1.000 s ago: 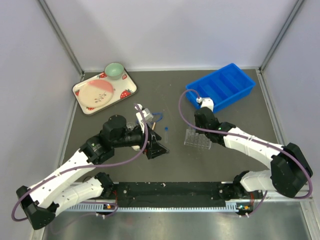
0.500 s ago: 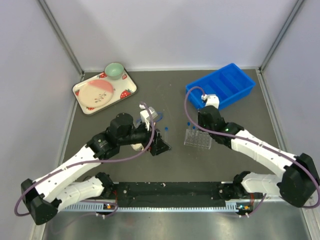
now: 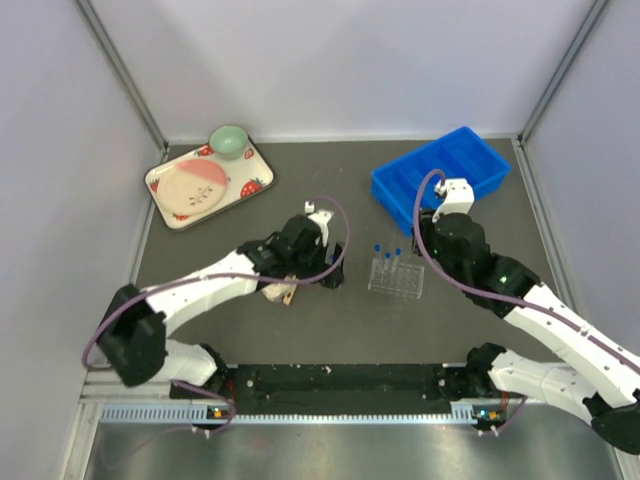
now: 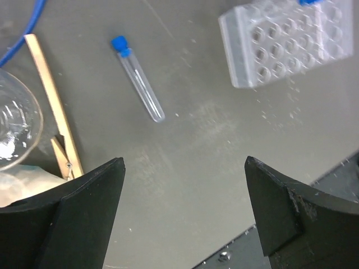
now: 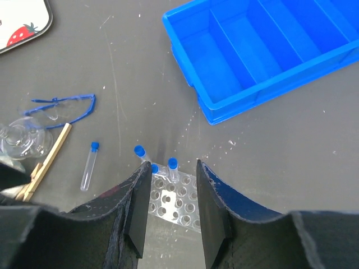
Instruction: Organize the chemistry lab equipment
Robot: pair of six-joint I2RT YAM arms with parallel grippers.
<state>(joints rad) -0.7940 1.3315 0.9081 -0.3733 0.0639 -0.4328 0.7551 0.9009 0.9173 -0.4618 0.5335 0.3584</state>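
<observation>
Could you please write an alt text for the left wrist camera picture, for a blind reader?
The open left gripper hangs over a dark table where a blue-capped tube lies flat. A clear tube rack sits at upper right; a wooden stick and a glass flask are at left.

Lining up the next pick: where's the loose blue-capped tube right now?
In the left wrist view, the loose tube lies flat between the wooden stick on its left and the tube rack on its right.
</observation>
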